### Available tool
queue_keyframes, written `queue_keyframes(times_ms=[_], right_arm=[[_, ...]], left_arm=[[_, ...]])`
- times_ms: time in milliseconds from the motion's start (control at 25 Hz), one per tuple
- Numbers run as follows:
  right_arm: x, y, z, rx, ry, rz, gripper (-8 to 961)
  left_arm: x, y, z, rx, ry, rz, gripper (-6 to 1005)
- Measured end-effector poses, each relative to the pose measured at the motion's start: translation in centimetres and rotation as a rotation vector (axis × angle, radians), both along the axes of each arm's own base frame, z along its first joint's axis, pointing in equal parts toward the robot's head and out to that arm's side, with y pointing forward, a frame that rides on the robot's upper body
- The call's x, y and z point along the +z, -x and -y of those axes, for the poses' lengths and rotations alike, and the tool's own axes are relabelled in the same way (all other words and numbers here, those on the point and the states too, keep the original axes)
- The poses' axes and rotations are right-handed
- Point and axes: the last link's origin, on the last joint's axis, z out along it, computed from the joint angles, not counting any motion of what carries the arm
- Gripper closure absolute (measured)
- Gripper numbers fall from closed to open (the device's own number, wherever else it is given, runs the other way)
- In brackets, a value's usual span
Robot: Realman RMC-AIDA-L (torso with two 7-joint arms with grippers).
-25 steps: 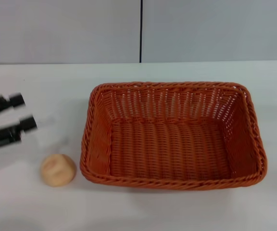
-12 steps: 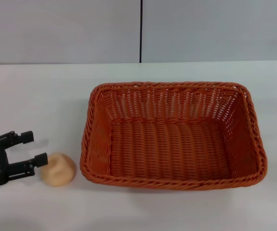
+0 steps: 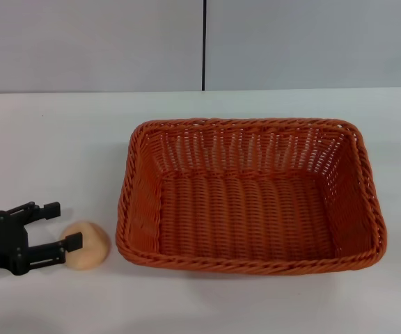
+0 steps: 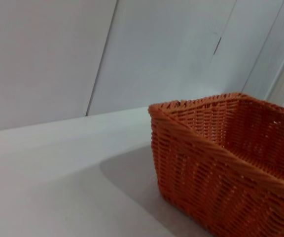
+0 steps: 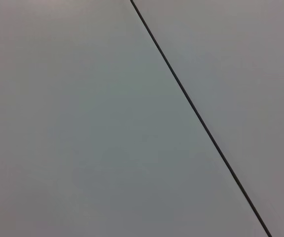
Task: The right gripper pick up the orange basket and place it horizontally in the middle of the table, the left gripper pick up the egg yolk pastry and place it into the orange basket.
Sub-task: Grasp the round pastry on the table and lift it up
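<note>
The orange basket (image 3: 250,195) lies lengthwise in the middle of the white table (image 3: 61,139), with nothing in it; one of its corners (image 4: 230,153) shows at the lower right of the left wrist view. Just left of the basket's near-left corner rests the egg yolk pastry (image 3: 89,244), round and pale tan. My left gripper (image 3: 56,225) comes in low from the left edge, open, its fingertips reaching the pastry's left side, the near one touching or almost touching it. My right gripper is out of view.
A grey wall with a dark vertical seam (image 3: 204,45) stands behind the table; the right wrist view shows only that wall and seam (image 5: 196,116). Bare tabletop lies in front of the basket and to its right.
My left gripper has dropped from the far-left middle of the table to table level and moved right, up to the pastry. Basket and pastry have not moved.
</note>
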Motion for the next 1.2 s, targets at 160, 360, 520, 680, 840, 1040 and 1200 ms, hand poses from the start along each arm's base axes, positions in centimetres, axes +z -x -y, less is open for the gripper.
queue_keyframes(times_ms=[160,360,520,680,840,1040,1200], right_arm=[[0.0,0.0,0.0,0.000,0.000,0.000,429],[0.0,0.1,-0.1,0.005,0.000,0.000,429],[0.0,0.2,-0.1,0.007,0.000,0.000,429],[0.0,0.2,-0.2,0.008,0.000,0.000,429],[0.0,0.2,-0.2,0.007,0.000,0.000,429],[0.0,0.2,-0.2,0.007,0.000,-0.001,429],[0.0,0.1,-0.2,0.006,-0.001,-0.001,429]], left_arm=[[-0.2,0.0,0.0,0.000,0.004,-0.005,214],[-1.1,0.2,0.4,0.009,0.028,-0.024,216],[-1.6,0.3,0.4,0.015,0.035,-0.038,217],[-1.8,0.3,0.5,0.014,0.045,-0.044,218],[-2.0,0.1,0.3,0.008,0.049,-0.045,219],[-1.6,0.2,0.0,0.020,0.019,-0.037,221],[-1.5,0.2,-0.1,0.017,0.015,-0.037,320]])
